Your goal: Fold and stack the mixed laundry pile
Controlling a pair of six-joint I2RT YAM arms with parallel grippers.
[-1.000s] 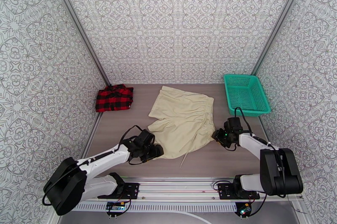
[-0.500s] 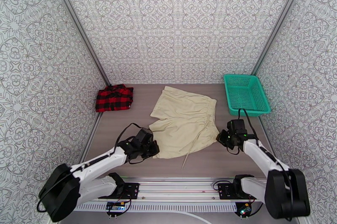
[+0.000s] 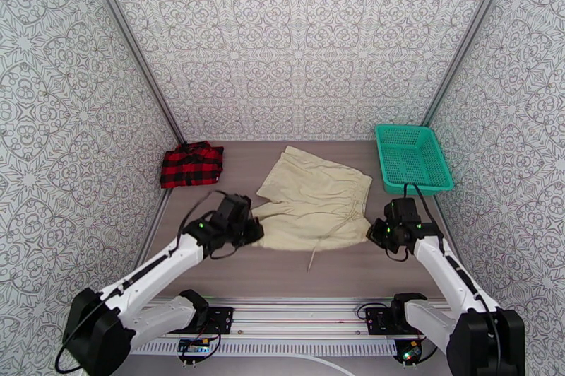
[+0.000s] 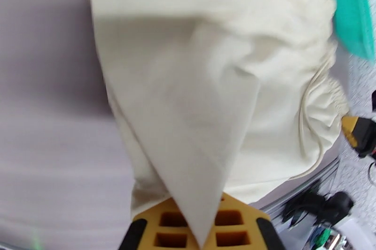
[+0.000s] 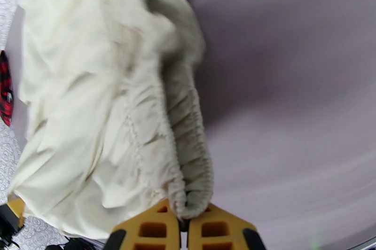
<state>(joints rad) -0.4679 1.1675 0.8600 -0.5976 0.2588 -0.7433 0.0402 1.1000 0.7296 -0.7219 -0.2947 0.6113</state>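
Two grips we see | left gripper (image 3: 256, 232) pinched on cream shorts (image 3: 318, 204), near-left hem | right gripper (image 3: 373, 232) clamps their waistband, near right

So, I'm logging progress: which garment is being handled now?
The cream shorts, pinched by the left fingers and right fingers; the red-checked shirt lies apart, untouched.

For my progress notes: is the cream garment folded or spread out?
Spread, mid-fold: the cream garment lies mostly flat on the table, its near corners pinched by the left tool and right tool.
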